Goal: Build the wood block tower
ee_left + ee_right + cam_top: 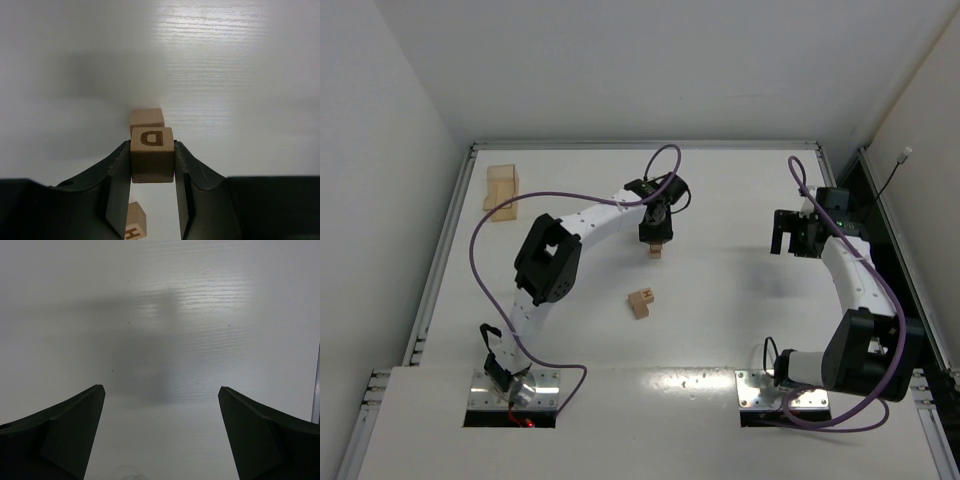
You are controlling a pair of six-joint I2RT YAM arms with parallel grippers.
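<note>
Barely begun: left claw [152, 160] holds the D block [152, 150] near 1 base block [146, 119]; right claw [161, 388] wide, empty.

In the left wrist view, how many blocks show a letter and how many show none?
Letter showing: 2, the D block and the H block
No letter showing: 1, the plain block
Total: 3
</note>
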